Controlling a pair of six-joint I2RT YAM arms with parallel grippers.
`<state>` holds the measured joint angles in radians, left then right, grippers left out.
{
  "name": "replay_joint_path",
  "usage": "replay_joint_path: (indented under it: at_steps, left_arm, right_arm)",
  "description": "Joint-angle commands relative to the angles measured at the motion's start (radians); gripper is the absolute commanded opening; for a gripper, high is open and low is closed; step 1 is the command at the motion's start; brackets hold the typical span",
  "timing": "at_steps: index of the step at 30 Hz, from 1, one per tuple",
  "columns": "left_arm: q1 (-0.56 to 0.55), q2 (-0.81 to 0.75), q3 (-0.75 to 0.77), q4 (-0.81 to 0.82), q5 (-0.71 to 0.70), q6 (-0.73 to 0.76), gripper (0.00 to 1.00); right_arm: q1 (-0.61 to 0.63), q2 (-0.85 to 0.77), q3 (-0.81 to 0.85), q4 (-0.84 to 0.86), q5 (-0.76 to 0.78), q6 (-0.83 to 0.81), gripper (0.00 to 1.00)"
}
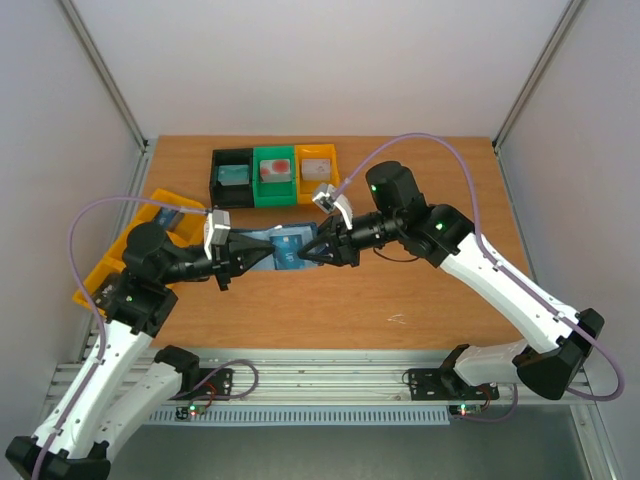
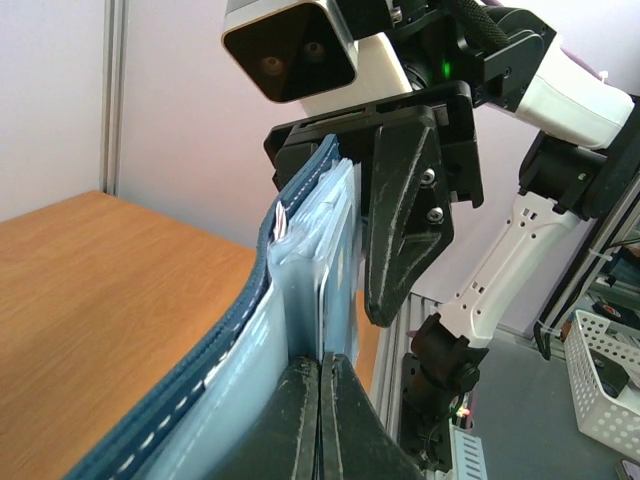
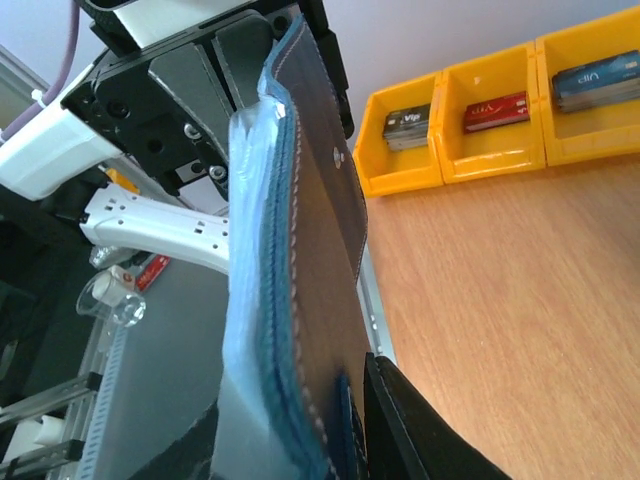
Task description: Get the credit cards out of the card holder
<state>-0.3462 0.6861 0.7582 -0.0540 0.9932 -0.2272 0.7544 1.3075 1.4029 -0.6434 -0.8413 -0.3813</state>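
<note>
1 card holder (image 1: 283,247) mid-table: L gripper (image 1: 268,256) clamped on its 9 o'clock end, R gripper (image 1: 306,254) straddles 3 o'clock end, grip unclear. 3 bins (image 1: 274,150) at 12.

Figure: a wood-grain tabletop (image 1: 430,290) is enclosed by plain pale wall panels (image 1: 300,60) that rise behind it and along both of its sides, joined by slanting metal frame posts (image 1: 105,72) at its far corners. A slotted aluminium rail (image 1: 330,385) runs along the tabletop's near edge, with grey floor (image 1: 560,450) below that edge. Lighting is even and diffuse, casting soft shadows on the tabletop; the left wrist view shows a white mesh basket (image 2: 610,385) low down beyond the tabletop's near edge.
</note>
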Motion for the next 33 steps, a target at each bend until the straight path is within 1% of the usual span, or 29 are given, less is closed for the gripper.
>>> replay_joint_path:
  at_steps: [1, 8, 10, 12, 13, 16, 18, 21, 24, 33]
  left_arm:
    - [0.010, -0.007, 0.010, 0.013, -0.011, -0.003, 0.00]
    - [0.019, -0.008, 0.007, 0.002, -0.002, -0.006, 0.00]
    - [0.019, -0.009, 0.007, 0.003, -0.002, -0.009, 0.00]
    - [0.021, -0.010, 0.009, 0.007, -0.004, -0.009, 0.00]
    - [0.022, -0.010, 0.010, 0.012, -0.007, -0.011, 0.00]
    - [0.024, -0.010, 0.015, 0.042, -0.014, -0.042, 0.00]
    - [0.025, -0.012, 0.021, 0.034, -0.015, -0.063, 0.00]
    - [0.033, -0.019, 0.023, -0.005, -0.025, -0.046, 0.00]
    - [0.037, -0.032, 0.028, -0.005, -0.022, -0.049, 0.00]
    - [0.038, -0.028, 0.030, -0.033, -0.041, -0.023, 0.00]
  right_arm:
    - [-0.004, -0.037, 0.005, -0.025, -0.008, -0.024, 0.24]
    - [-0.033, -0.073, -0.018, -0.038, 0.004, -0.018, 0.21]
    - [-0.032, -0.070, -0.016, -0.036, -0.003, -0.014, 0.16]
    - [-0.032, -0.066, -0.015, -0.026, -0.005, -0.010, 0.04]
    - [-0.033, -0.067, -0.016, -0.017, -0.006, -0.006, 0.02]
    - [-0.033, -0.076, -0.020, 0.006, 0.001, -0.002, 0.01]
    - [-0.042, -0.089, -0.025, 0.015, 0.009, -0.003, 0.01]
    - [-0.077, -0.116, -0.053, 0.021, 0.005, 0.002, 0.01]
    - [-0.114, -0.151, -0.076, 0.017, -0.020, 0.013, 0.01]
    - [-0.132, -0.195, -0.078, -0.043, -0.008, -0.004, 0.01]
